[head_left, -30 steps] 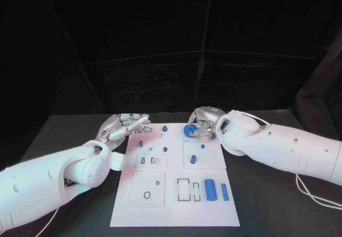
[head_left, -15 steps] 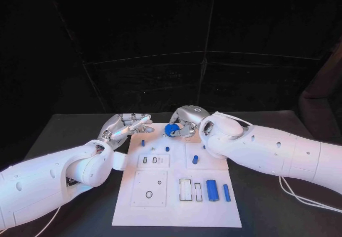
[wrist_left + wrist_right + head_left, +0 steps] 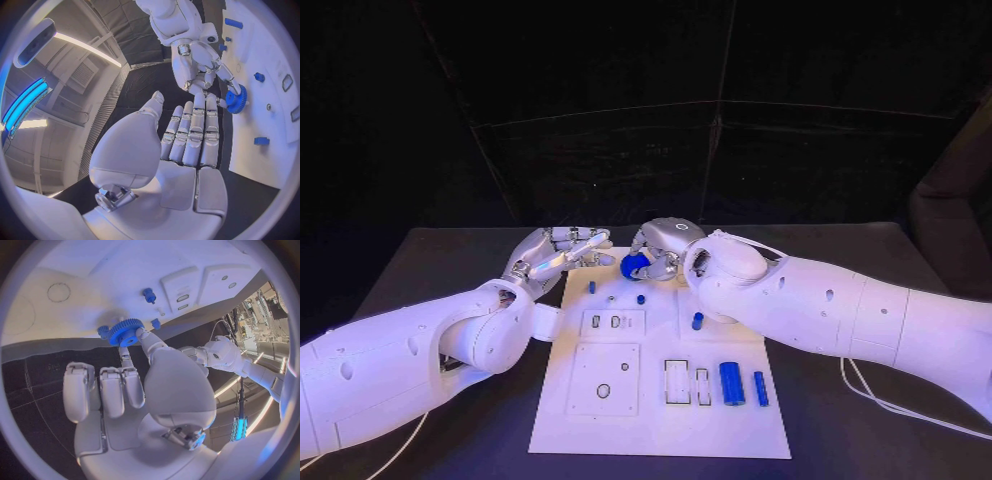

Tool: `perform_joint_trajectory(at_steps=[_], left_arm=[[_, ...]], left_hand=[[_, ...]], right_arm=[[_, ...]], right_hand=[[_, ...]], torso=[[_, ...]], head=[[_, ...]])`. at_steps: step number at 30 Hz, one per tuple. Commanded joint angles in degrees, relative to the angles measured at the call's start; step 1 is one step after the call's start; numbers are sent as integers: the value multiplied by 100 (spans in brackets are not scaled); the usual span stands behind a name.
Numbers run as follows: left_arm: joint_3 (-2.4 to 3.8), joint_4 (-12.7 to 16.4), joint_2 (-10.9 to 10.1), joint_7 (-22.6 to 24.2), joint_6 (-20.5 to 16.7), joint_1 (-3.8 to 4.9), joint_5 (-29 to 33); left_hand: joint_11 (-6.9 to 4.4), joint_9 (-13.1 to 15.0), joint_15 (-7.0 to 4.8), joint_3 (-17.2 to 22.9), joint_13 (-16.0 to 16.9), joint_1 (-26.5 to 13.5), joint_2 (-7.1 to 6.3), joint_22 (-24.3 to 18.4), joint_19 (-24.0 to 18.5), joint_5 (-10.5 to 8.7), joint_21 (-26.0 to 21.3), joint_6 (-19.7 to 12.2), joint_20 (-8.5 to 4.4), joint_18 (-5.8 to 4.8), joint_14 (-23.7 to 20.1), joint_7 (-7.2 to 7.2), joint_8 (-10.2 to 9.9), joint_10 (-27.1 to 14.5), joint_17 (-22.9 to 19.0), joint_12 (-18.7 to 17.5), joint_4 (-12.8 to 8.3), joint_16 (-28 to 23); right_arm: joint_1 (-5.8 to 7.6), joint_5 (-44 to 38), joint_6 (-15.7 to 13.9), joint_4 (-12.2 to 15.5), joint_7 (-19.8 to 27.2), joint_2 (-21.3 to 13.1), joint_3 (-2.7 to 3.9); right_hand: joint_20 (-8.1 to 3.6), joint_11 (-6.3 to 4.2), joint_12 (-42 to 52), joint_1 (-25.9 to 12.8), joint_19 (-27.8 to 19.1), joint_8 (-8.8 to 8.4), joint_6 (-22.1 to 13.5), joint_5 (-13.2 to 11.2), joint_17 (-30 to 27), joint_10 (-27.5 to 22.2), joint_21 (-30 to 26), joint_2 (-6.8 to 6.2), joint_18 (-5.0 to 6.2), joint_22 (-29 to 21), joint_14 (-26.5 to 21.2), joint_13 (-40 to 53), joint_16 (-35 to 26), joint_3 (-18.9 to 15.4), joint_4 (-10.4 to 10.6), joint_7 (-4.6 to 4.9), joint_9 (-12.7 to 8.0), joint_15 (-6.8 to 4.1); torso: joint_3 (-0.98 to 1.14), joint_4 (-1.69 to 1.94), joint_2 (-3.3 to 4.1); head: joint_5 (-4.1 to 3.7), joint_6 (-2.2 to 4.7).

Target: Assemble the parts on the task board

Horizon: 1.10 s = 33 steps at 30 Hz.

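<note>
Right hand (image 3: 664,250): fingers pinching a round blue toothed gear (image 3: 636,265), held just above the far end of the white rectangular task board (image 3: 661,420). Left hand (image 3: 560,252): fingers held straight and close together, holding nothing, at the board's far left corner beside the gear. Board lies on the black tabletop (image 3: 430,270); two blue cylinders (image 3: 730,383) lie near its right edge; small blue pegs (image 3: 640,299) stand below the gear.
</note>
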Motion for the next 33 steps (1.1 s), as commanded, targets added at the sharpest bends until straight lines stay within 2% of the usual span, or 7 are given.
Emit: perform_joint_trajectory(at_steps=[1, 7, 12, 14, 19, 23, 33], left_arm=[[6, 5, 3, 26, 52, 10, -24], [6, 6, 2, 27, 43, 11, -24], [6, 3, 3, 26, 41, 11, -24], [6, 2, 4, 25, 40, 11, -24], [6, -2, 6, 22, 43, 11, -24], [6, -5, 5, 19, 44, 11, -24], [6, -4, -2, 13, 41, 11, -24]], left_hand=[[15, -6, 46, 2, -8, 16, 54, -7, 45, 8, -35, 20, -9, 40, 10, 30, -35, -7, 10, -35, -34, -28], [15, -6, 46, 2, -8, 16, 54, -7, 45, 8, -35, 20, -9, 40, 10, 30, -35, -7, 10, -35, -34, -28], [15, -6, 46, 2, -8, 16, 54, -7, 45, 8, -35, 20, -9, 40, 10, 30, -35, -7, 10, -35, -34, -28], [15, -6, 46, 2, -8, 16, 54, -7, 45, 8, -35, 20, -9, 40, 10, 30, -35, -7, 10, -35, -34, -28], [15, -6, 46, 2, -8, 16, 54, -7, 45, 8, -35, 20, -9, 40, 10, 30, -35, -7, 10, -35, -34, -28], [15, -6, 47, 0, -8, 21, 62, -14, 49, 8, -48, 20, -8, 40, 12, 30, -45, -7, 14, -49, -51, -42], [15, -6, 47, 0, -8, 21, 62, -14, 49, 8, -48, 20, -8, 40, 12, 30, -45, -7, 14, -49, -51, -42]], right_arm=[[-4, -76, 207, -64, -72, 59, 0], [-30, -101, 396, -118, -90, 124, -5], [-40, -110, 376, -182, -124, 165, -8], [-42, -111, 356, -201, -130, 175, -9], [-44, -113, 275, -232, -192, 185, -10], [-44, -113, 291, -243, -226, 178, -10], [-44, -18, 473, -235, -288, 119, -10]], right_hand=[[-13, 26, -44, -64, 243, -40, 106, -52, 875, 259, 41, -24, -97, 729, 472, 1064, -2, 23, 24, -110, -17, 15], [11, 58, -125, -122, 247, -118, 23, -167, 858, 200, 46, -96, -100, 743, 468, 992, -9, 10, 37, -74, -33, 42], [76, 156, -253, -179, 245, -372, -376, -98, 855, 105, 48, -224, -102, 751, 467, 883, -11, -67, 40, 38, -51, 122], [122, 214, -318, -216, 248, -493, -647, -301, 862, 55, 53, -270, -105, 762, 467, 826, -9, -151, 71, 97, -53, 171], [212, 294, -398, -406, 253, -487, -910, -763, 882, -7, 62, -375, -106, 782, 470, 758, -2, -531, 440, 176, -36, 252], [245, 319, -419, -378, 251, -485, -973, -734, 895, -27, 66, -392, -106, 787, 471, 743, 3, -778, 775, 198, -33, 279], [241, 300, -402, -383, 247, -444, -752, -632, 887, -14, 65, -273, -105, 784, 468, 761, 0, -918, 1082, 172, -6, 266]], torso=[[7, -6, -1], [10, -13, -3], [10, -12, -2], [9, -12, -2], [9, -11, -1], [10, -13, -2], [12, -14, -2]], head=[[9, -6], [18, -14], [20, -18], [24, -15], [29, -19], [30, -20], [31, -24]])
